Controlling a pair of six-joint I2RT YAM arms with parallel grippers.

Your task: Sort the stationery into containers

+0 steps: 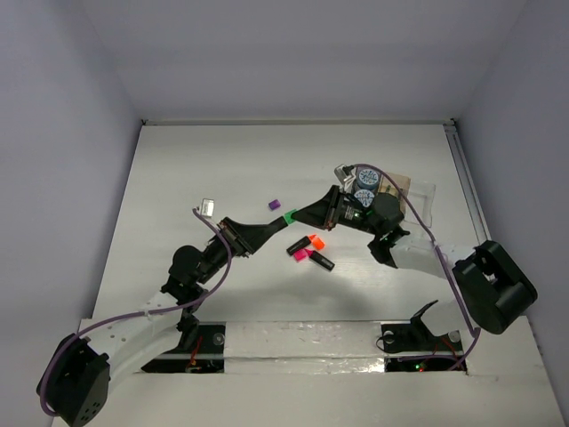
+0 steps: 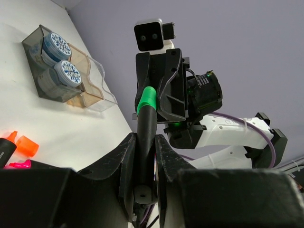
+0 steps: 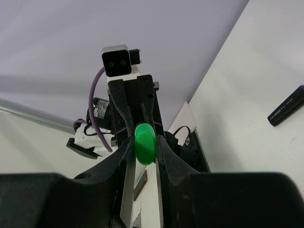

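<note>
A black highlighter with a green cap [image 1: 289, 215] hangs in the air between my two grippers. My left gripper [image 2: 146, 137] is shut on its black body [image 2: 145, 124]. The green cap [image 3: 145, 142] sits pinched between the fingers of my right gripper [image 3: 144, 140], which meets the left gripper [image 1: 267, 224] head-on. To the right, the dark grey holder [image 2: 35, 45] carries two round blue-and-white pieces [image 2: 66, 72]. The clear box [image 2: 97, 80] with a tan insert stands against it.
Below the grippers on the table lie two uncapped black markers, one orange-tipped and one pink-tipped, and their loose caps. A loose purple cap [image 1: 274, 204] lies further back. A small silvery piece [image 1: 206, 206] is at the left.
</note>
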